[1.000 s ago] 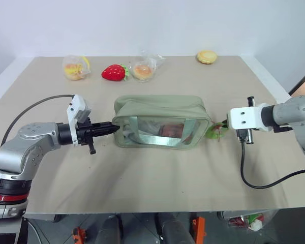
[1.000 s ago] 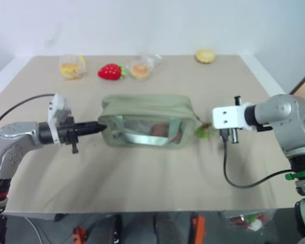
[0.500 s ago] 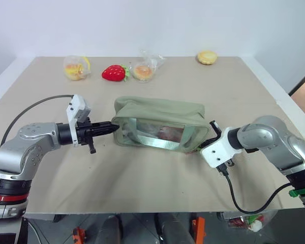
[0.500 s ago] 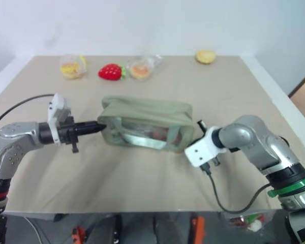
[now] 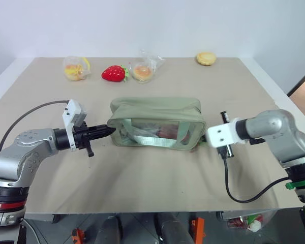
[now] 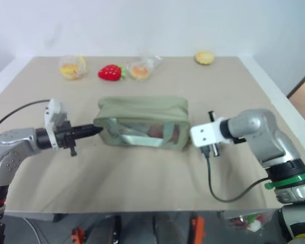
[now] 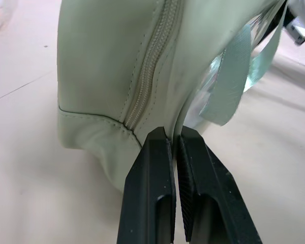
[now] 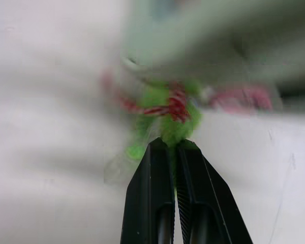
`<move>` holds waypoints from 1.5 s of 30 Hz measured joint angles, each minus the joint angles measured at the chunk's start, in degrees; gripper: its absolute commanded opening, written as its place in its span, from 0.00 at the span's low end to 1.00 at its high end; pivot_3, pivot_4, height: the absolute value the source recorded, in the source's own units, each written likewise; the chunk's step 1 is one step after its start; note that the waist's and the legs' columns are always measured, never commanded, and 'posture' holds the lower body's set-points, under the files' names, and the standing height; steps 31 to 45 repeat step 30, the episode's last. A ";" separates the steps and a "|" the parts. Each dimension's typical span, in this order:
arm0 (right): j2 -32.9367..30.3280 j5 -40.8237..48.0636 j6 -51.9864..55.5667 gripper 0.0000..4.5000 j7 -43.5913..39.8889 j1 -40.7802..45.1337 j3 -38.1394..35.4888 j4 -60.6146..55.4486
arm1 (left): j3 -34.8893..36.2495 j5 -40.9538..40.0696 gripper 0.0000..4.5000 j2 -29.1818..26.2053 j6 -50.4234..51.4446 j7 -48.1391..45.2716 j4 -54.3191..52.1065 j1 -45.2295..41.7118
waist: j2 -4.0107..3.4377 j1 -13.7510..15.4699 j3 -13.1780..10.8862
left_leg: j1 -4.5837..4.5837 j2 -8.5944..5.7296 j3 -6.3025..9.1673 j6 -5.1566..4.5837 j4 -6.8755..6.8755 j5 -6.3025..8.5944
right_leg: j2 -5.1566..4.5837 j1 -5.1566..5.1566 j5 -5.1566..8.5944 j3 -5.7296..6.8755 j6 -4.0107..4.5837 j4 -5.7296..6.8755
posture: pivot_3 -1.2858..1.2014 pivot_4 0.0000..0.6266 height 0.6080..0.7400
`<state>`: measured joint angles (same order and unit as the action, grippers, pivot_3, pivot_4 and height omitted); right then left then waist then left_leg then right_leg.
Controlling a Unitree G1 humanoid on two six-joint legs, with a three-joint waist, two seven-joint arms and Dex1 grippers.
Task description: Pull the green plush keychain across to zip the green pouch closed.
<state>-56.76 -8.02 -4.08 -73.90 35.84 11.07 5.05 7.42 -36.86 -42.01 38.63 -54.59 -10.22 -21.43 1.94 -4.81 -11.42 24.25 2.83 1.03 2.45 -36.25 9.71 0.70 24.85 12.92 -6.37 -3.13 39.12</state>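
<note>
The green pouch (image 5: 155,121) lies on its side mid-table, clear window facing me, a light strap (image 7: 227,84) across it. Its zipper (image 7: 151,66) looks closed at the left end. My left gripper (image 5: 110,130) is shut on the fabric edge at that left end, fingertips (image 7: 155,147) pinching the seam. The green plush keychain (image 8: 169,117), fuzzy lime with a reddish clasp, hangs at the pouch's right end. My right gripper (image 8: 174,146) is shut on it; the white wrist block (image 5: 221,134) hides it in the head views.
Along the table's far edge sit a clear bag of yellow toy food (image 5: 75,67), a red plush strawberry (image 5: 113,73), another clear bag (image 5: 144,70) and a round biscuit (image 5: 206,58). A black cable (image 5: 241,190) loops under the right arm near the front edge.
My right hand dipped toward the front edge, then came back up, ending closer to the pouch's right end. The pouch and left gripper shifted slightly left. Both grips held.
</note>
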 measured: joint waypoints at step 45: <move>3.28 44.13 45.35 1.00 9.71 -19.65 -38.80 -11.20 | 17.39 -10.50 0.94 -1.45 8.58 6.48 4.07 7.92 | 0.03 0.06 -0.04 | 0.13 -0.05 0.05 -0.04 -0.04 0.01 | -0.01 0.07 0.03 -0.01 -0.09 -0.02 | 0.52 0.24 1.00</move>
